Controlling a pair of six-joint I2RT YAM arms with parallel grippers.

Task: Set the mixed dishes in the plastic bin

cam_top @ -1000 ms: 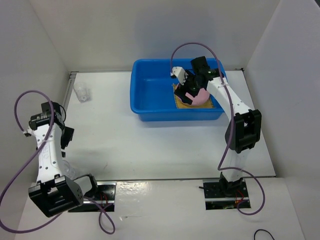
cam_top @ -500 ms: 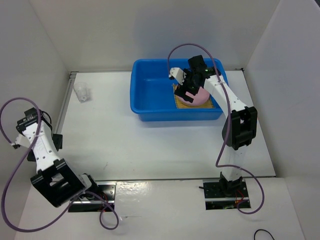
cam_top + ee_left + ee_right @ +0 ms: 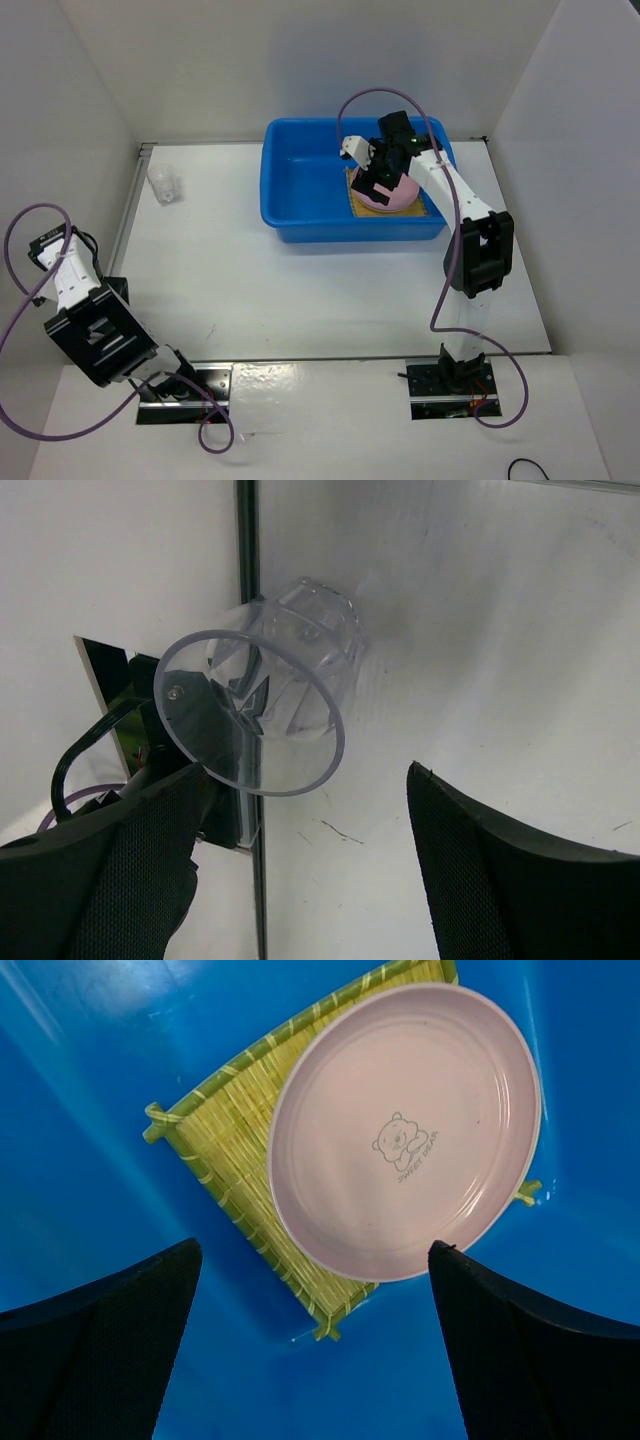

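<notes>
The blue plastic bin (image 3: 305,190) stands at the back of the table. Inside it, on its right side, a pink plate (image 3: 405,1130) lies on a yellowish bamboo mat (image 3: 230,1150). My right gripper (image 3: 315,1248) hovers open just above them (image 3: 378,178), holding nothing. A clear glass cup (image 3: 165,185) stands on the table at the back left. In the left wrist view another clear cup (image 3: 290,680) sits by the black rail, its mouth towards the camera. My left gripper (image 3: 303,770) is open just short of it and holds nothing.
White walls close in the table on the left, back and right. A grey rail (image 3: 250,570) runs along the left wall. My left arm (image 3: 65,270) is folded back at the far left, near its base plate (image 3: 190,385).
My left arm has swung back and down towards the left wall and its base. The right gripper shifted slightly over the pink plate. The dishes have not moved.
</notes>
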